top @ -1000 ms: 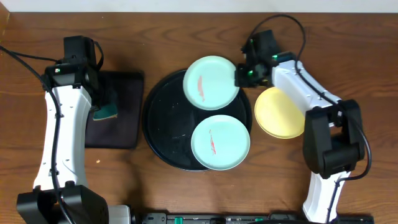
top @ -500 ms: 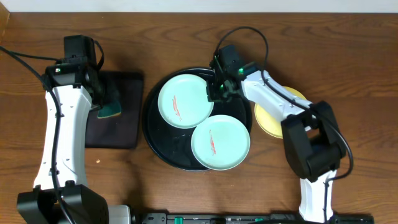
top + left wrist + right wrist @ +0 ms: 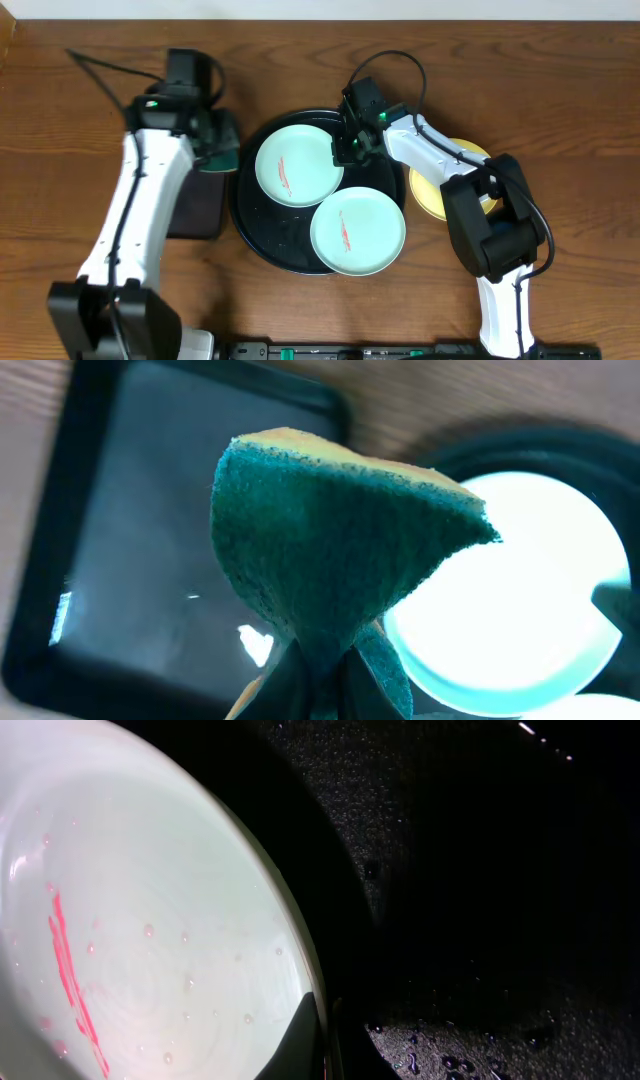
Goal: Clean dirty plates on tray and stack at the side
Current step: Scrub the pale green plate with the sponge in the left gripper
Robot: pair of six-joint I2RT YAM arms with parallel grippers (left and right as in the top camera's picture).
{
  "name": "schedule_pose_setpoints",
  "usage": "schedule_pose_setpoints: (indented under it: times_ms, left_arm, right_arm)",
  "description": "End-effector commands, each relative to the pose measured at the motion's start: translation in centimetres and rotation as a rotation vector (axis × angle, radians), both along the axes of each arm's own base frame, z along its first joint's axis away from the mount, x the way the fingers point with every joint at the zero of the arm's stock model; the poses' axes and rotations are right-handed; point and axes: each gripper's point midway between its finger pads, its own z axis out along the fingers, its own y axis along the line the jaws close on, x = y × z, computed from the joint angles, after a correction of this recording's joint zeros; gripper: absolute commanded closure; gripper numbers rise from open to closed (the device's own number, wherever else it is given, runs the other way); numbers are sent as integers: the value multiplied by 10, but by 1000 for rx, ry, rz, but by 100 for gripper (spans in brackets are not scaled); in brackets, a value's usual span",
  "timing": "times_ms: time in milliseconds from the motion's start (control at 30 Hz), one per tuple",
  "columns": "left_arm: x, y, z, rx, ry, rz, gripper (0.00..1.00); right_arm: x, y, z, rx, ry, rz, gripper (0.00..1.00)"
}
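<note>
Two pale turquoise plates with red smears lie on the round black tray [image 3: 258, 232]: one at the upper left [image 3: 298, 166], one at the lower right [image 3: 357, 229]. The yellow plate [image 3: 432, 190] lies on the table right of the tray, partly under the right arm. My right gripper [image 3: 345, 150] is shut on the rim of the upper turquoise plate [image 3: 130, 940]; the wet tray [image 3: 470, 870] shows beside it. My left gripper [image 3: 215, 140] is shut on a teal sponge [image 3: 330, 550] and holds it above the tray's left edge, beside that plate [image 3: 520, 590].
A smaller rectangular black tray [image 3: 195, 205] lies left of the round tray, partly under the left arm; it also shows in the left wrist view [image 3: 130, 560]. Cables run from both arms at the back of the wooden table.
My right gripper brought the upper turquoise plate from the tray's right rim to its upper left and has held still since. My left gripper moved right with the sponge, from the rectangular tray toward that plate.
</note>
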Motion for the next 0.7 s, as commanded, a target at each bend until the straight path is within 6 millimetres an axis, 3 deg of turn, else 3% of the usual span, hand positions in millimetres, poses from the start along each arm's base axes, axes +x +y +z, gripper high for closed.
schedule_pose_setpoints:
  times_ms: [0, 267, 467, 667]
  left_arm:
    - [2, -16, -22, 1, 55, -23, 92]
    - [4, -49, -66, -2, 160, -84, 92]
    - [8, -83, -81, -84, 170, -153, 93]
    - [13, -91, -101, -77, 191, -156, 93]
  right_arm:
    - [-1, -5, -25, -38, 37, -22, 99]
    - [0, -6, -30, -42, 39, -23, 99]
    - [1, -7, -30, -48, 35, -25, 99]
    - [-1, -8, -31, -54, 41, -26, 99]
